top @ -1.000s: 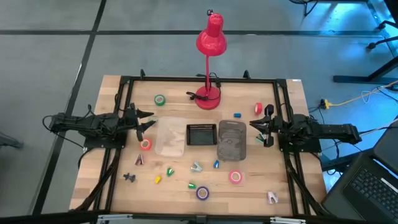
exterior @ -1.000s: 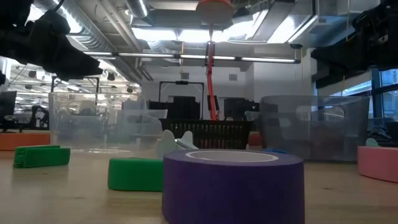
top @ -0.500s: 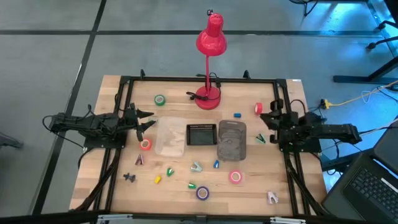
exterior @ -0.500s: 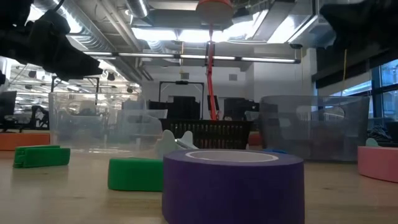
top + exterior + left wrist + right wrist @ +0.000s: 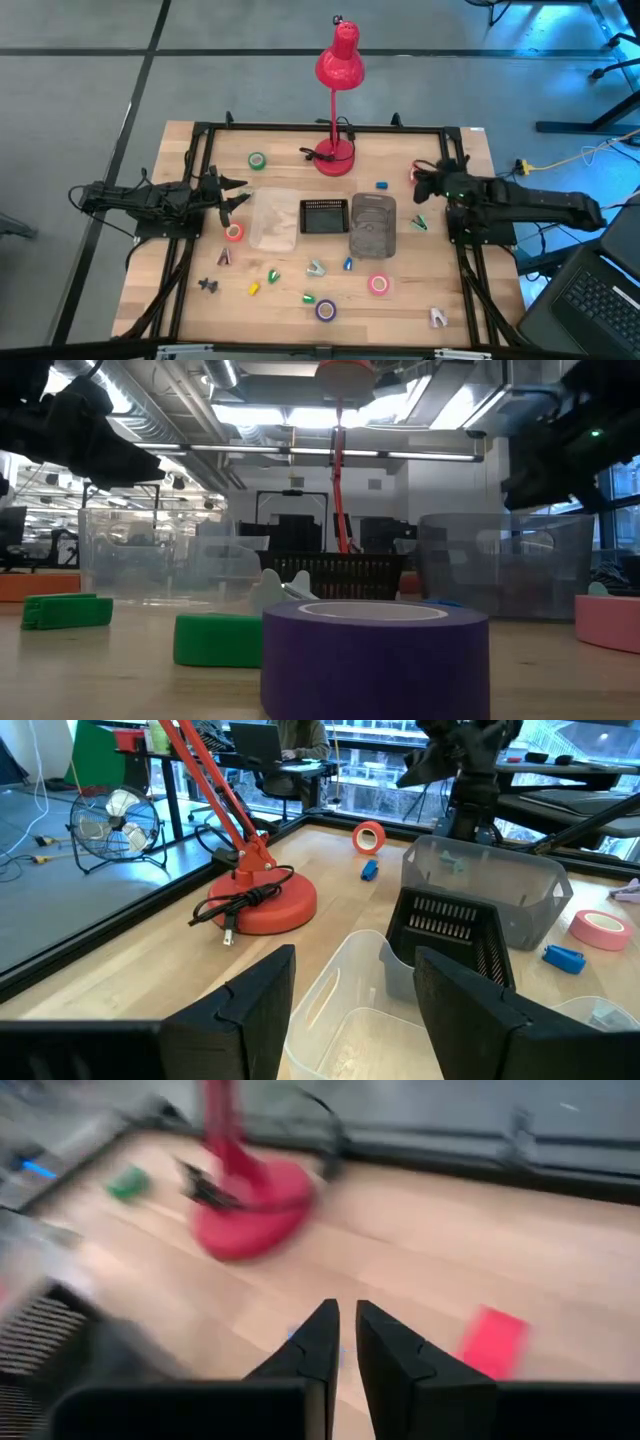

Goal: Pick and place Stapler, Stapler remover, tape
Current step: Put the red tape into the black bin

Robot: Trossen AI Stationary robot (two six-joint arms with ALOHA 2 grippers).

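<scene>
Above the red tape roll (image 5: pixel 416 174) the right hand (image 5: pixel 421 185) hovers, fingers nearly together; left hand (image 5: pixel 238 193) waits, parted.

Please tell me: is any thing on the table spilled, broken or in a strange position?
Nothing stands out. The red lamp stands upright, the three bins, with the black basket in the middle, sit level in a row, and the tape rolls lie loose, scattered around them.

Even overhead lighting, faint shadows. Right wrist view motion-blurred beyond the fingers (image 5: pixel 322 1342); low view backlit by ceiling lights.
</scene>
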